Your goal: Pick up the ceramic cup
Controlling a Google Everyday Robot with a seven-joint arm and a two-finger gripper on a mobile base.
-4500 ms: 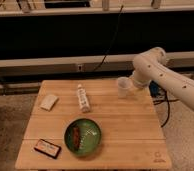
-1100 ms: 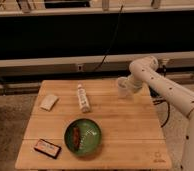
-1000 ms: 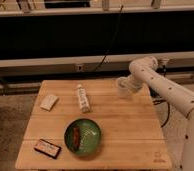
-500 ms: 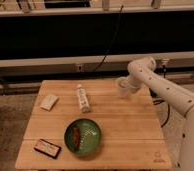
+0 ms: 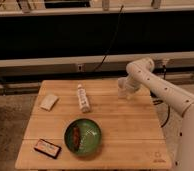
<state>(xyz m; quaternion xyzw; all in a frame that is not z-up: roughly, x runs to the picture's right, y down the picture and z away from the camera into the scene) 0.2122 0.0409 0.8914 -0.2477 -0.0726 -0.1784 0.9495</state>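
I see the gripper (image 5: 126, 91) at the ceramic cup (image 5: 122, 88), far right on the desk (image 5: 130, 125); I cannot tell how its jaws stand or whether they touch it.

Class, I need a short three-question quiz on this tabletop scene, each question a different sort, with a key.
1. True or false: the ceramic cup stands at the far right of the wooden table.
2. Which lies nearest the table's front left corner? A) green bowl B) dark packet C) white tube
3. Fill in: the gripper is at the ____.

Key: 1 true; 2 B; 3 ceramic cup.
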